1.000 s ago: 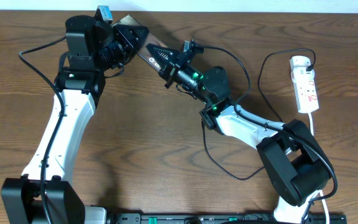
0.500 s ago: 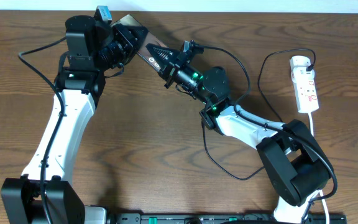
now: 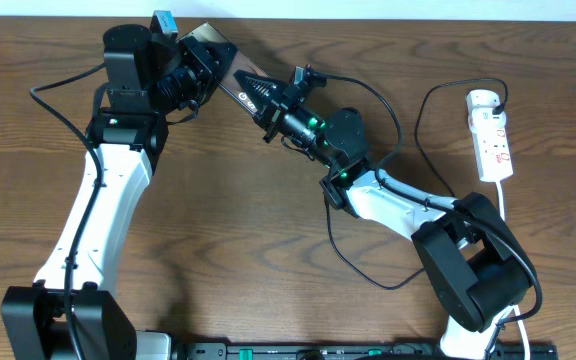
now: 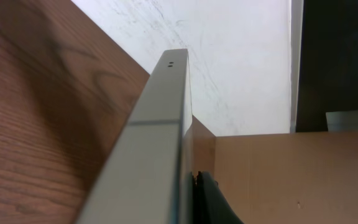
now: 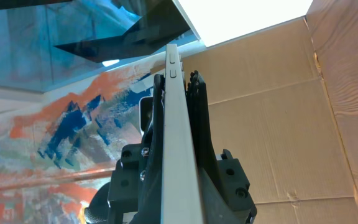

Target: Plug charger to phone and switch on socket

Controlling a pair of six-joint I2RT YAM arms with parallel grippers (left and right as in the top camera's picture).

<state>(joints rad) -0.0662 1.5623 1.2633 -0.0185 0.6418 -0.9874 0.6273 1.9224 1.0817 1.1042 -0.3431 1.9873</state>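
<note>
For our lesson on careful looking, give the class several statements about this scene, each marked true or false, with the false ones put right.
1. The phone lies flat on the table, untouched. False: the left hand and the right hand both grip it, one at each end.
2. The power strip lies on the right side of the table, away from both hands. True.
3. The power strip is black. False: it is white with small red marks.
4. A thin black cable leads off the power strip. True.
</note>
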